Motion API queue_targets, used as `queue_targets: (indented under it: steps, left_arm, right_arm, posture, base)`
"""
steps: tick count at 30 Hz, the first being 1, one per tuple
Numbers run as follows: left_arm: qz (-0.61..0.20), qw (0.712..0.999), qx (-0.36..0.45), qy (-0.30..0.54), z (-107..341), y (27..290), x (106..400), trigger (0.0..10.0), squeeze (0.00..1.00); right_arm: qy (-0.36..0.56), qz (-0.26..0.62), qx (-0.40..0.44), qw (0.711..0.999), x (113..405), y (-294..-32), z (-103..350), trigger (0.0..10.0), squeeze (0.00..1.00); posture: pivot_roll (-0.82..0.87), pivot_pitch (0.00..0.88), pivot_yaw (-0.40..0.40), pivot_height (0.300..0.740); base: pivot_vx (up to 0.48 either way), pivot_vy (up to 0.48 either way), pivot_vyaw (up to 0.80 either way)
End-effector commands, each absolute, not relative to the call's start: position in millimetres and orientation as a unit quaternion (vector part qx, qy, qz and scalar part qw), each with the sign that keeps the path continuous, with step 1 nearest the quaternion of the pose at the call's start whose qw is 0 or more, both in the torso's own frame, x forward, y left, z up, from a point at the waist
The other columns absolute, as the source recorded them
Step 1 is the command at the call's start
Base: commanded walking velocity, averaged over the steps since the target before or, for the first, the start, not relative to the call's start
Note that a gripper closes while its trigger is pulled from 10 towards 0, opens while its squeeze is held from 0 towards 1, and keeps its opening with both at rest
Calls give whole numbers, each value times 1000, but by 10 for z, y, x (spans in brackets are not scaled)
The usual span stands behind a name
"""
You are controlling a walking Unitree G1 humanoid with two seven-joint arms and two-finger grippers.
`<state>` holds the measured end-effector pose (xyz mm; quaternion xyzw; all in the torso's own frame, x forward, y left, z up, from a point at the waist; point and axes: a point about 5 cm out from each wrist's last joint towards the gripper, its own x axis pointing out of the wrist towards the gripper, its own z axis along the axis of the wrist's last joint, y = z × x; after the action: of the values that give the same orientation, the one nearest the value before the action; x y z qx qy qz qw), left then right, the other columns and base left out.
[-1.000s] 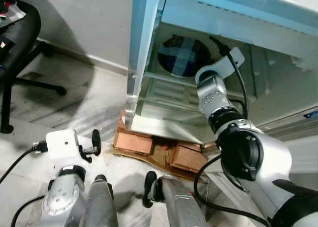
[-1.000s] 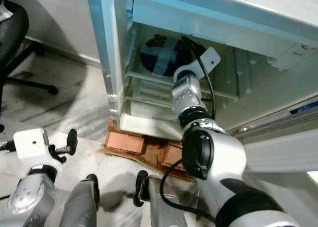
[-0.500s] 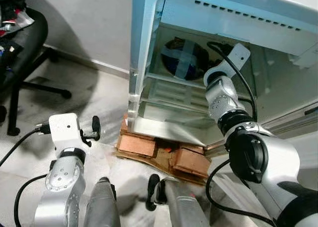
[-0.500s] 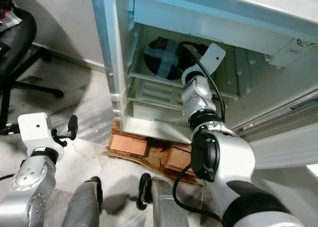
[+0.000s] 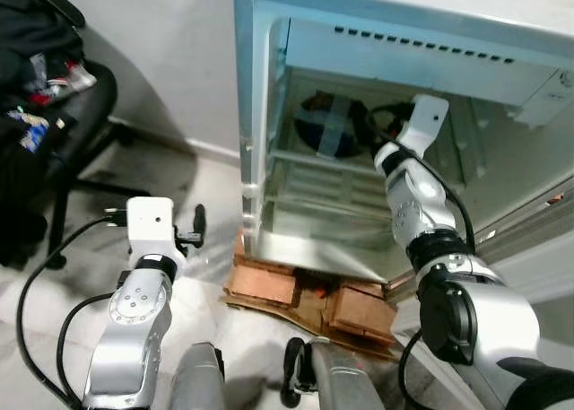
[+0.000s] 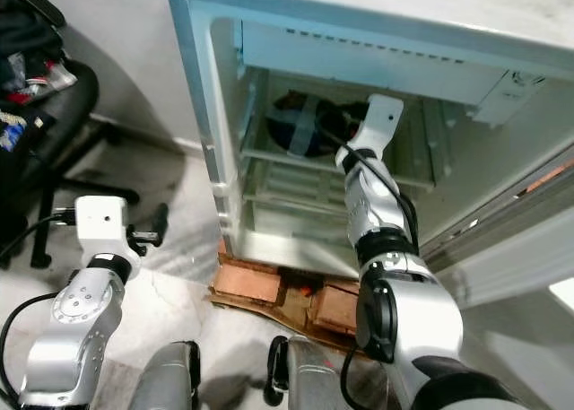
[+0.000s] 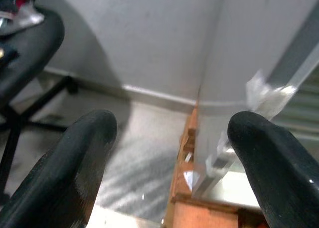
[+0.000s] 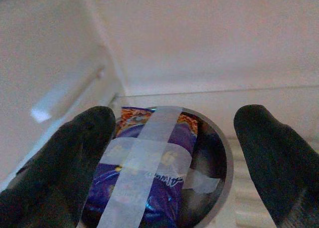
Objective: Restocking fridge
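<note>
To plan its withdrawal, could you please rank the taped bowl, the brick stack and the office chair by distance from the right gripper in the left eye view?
1. Taped bowl, on the fridge shelf just beyond the right gripper.
2. Brick stack, under the fridge.
3. Office chair, far left.

The fridge [image 5: 260, 114] stands open, its pale interior raised on reddish bricks [image 5: 269, 284]. On its upper glass shelf [image 5: 314, 159], toward the far left, sits a round metal bowl [image 8: 219, 153] holding a purple snack packet [image 8: 149, 188], strapped down by crossed strips of pale tape [image 8: 144, 163].
</note>
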<state>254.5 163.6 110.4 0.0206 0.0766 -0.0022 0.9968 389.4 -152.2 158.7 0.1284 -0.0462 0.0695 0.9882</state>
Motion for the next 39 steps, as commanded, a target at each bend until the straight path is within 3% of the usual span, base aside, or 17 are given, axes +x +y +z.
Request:
queue_targets:
  steps: [1, 3, 4, 6, 7, 16, 22, 39]
  left_arm:
    - [-11, 997, 25, 79, 1074, 1628, 2557, 10000, 0]
    - [-11, 997, 26, 78, 1072, 1635, 2596, 10000, 0]
    - [-10, 997, 27, 78, 1065, 1642, 2612, 10000, 0]
    - [-9, 996, 27, 79, 1058, 1646, 2616, 10000, 0]
    - [-7, 997, 28, 79, 1042, 1657, 2625, 10000, 0]
    - [-18, 996, 33, 76, 978, 1609, 2689, 10000, 0]
    - [-22, 996, 34, 77, 954, 1586, 2685, 10000, 0]
    - [-23, 996, 35, 80, 898, 1570, 2665, 10000, 0]
  right_arm:
    - [-53, 86, 115, 988, 3844, -1515, 1581, 10000, 1000]
    - [-67, 97, 97, 988, 3688, -1506, 1492, 10000, 969]
    - [-71, 96, 95, 988, 3580, -1510, 1428, 10000, 596]
    - [-71, 96, 94, 988, 3538, -1511, 1402, 10000, 596]
    - [-74, 86, 91, 989, 3416, -1535, 1332, 10000, 0]
    - [-57, 31, 108, 992, 3036, -1584, 1195, 10000, 0]
    - [-45, 36, 103, 993, 2964, -1551, 1173, 10000, 0]
    - [-1, 26, 95, 995, 2828, -1597, 1083, 10000, 0]
  posture:
    - [96, 54, -42, 740]
    - [85, 34, -39, 740]
    - [79, 22, -35, 740]
    - [76, 19, -34, 740]
    - [71, 8, -31, 740]
    - [37, 0, -17, 740]
    - [34, 0, -22, 740]
    - [25, 0, -21, 740]
  base:
    - [0, 0, 0]
    - [0, 0, 0]
    - [0, 0, 0]
    - [0, 0, 0]
    - [0, 0, 0]
    - [0, 0, 0]
    - [0, 0, 0]
    - [-269, 0, 0]
